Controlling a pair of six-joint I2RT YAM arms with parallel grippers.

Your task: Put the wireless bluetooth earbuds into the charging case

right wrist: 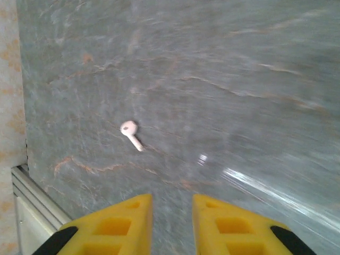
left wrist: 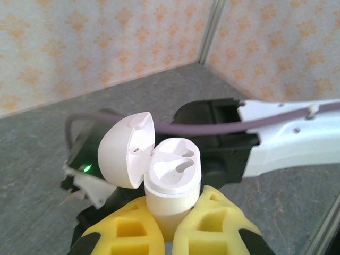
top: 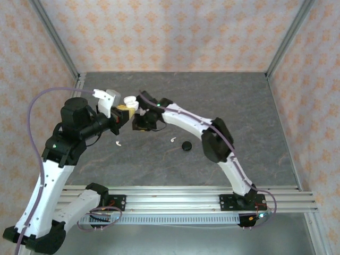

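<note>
My left gripper [left wrist: 170,223] is shut on the white charging case [left wrist: 172,175], holding it upright by its lower body. The lid [left wrist: 127,149] is swung open to the left and both slots are empty. In the top view the case [top: 127,103] is raised over the table's left middle, with my left gripper [top: 122,110] under it. My right gripper [top: 138,123] hovers just right of the case. Its yellow fingers stand apart with nothing between them [right wrist: 172,204]. One white earbud [right wrist: 130,134] lies on the table ahead of it. Two white earbuds [top: 118,142] [top: 173,139] rest on the table.
A small round black object [top: 186,145] lies beside the right-hand white earbud. The right arm [left wrist: 287,138] and its purple cable cross behind the case. Patterned walls and metal posts [top: 58,42] enclose the grey table, and a metal rail [top: 186,194] runs along the near edge.
</note>
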